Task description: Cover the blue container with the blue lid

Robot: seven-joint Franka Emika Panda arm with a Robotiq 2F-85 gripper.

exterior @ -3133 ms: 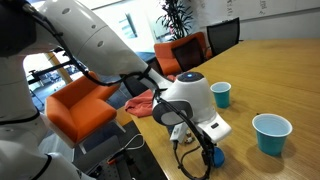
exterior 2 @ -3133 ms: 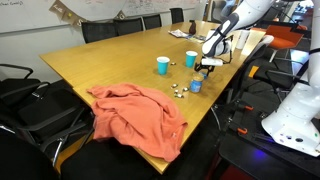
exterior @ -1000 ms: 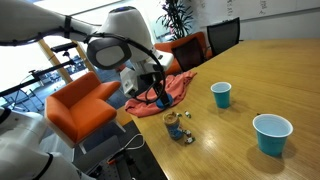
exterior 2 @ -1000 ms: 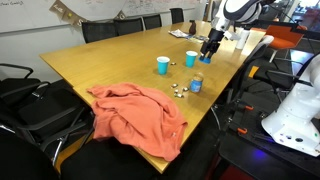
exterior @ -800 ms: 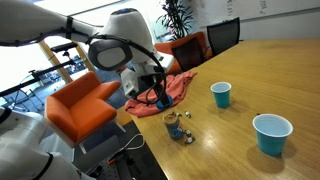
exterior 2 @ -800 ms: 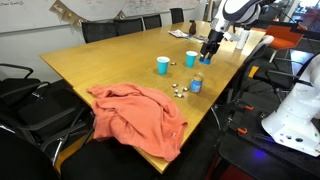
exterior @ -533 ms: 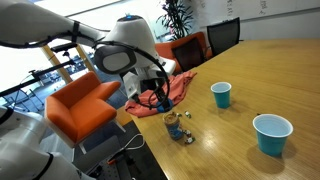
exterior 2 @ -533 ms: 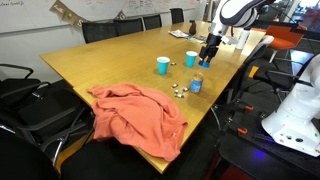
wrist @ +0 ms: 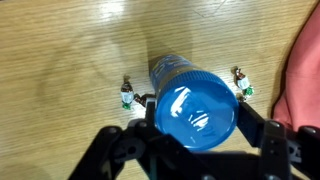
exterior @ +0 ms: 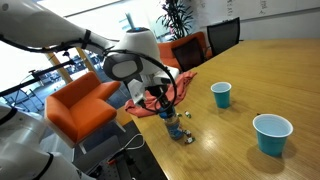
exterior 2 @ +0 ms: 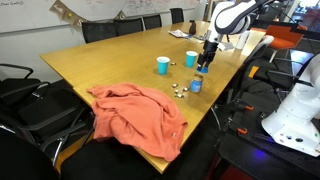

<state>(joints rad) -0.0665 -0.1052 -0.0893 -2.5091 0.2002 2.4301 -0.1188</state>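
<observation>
wrist view looks straight down on the blue lid (wrist: 195,112), a shiny round disc clamped between the two dark fingers (wrist: 258,128), one pressing on each side of its rim. past the lid's upper edge peeks the blue container (wrist: 168,68), standing on the wooden counter (wrist: 60,50). the lid hangs over it and hides most of it, and whether the two touch cannot be told. several small trinkets (wrist: 127,97) lie on the counter, on either side of the container. an orange cloth (wrist: 305,70) fills the right edge. in an exterior view the container (exterior 2: 196,85) stands near the counter's edge with the fingers just above it. a teal cup (exterior 2: 190,59) and a second teal cup (exterior 2: 163,65) stand farther in on the counter, apart from the container.
</observation>
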